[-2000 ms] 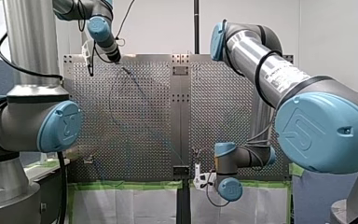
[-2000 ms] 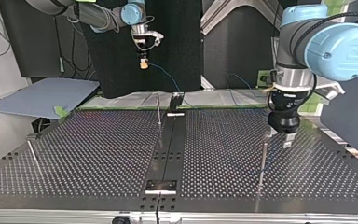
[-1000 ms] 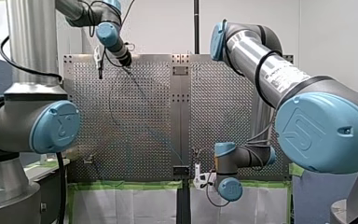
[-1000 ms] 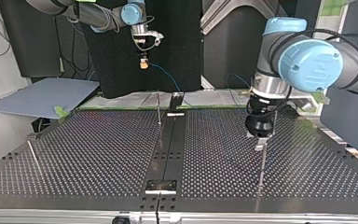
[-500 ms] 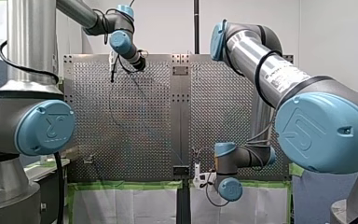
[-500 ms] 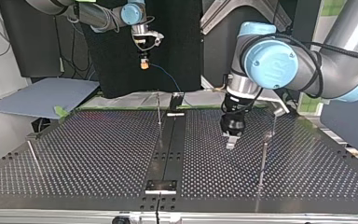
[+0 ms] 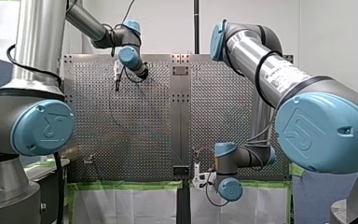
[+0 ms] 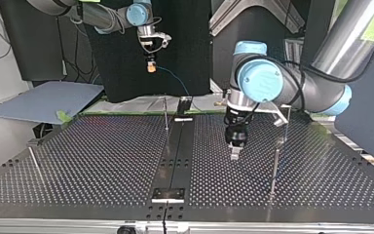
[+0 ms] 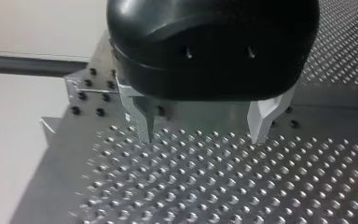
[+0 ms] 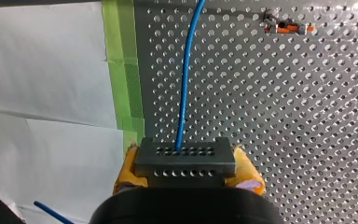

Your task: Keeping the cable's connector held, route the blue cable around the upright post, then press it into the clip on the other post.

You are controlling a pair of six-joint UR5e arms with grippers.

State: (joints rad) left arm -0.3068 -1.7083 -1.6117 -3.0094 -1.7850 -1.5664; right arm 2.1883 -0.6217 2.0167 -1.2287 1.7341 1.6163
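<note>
Where my right gripper (image 10: 189, 170) clenches the grey connector (image 10: 185, 158) between yellow pads (image 10: 128, 169), the blue cable (image 10: 186, 79) runs ahead from it over the perforated table (image 10: 307, 116); my left gripper (image 9: 203, 134) hangs just above the table, fingers spread, nothing between them; in the top view a thin upright post (image 8: 275, 161) stands apart, to its right.

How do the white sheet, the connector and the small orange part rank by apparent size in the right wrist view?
1. white sheet
2. connector, enlarged by nearness to the camera
3. orange part, clearly smallest
</note>
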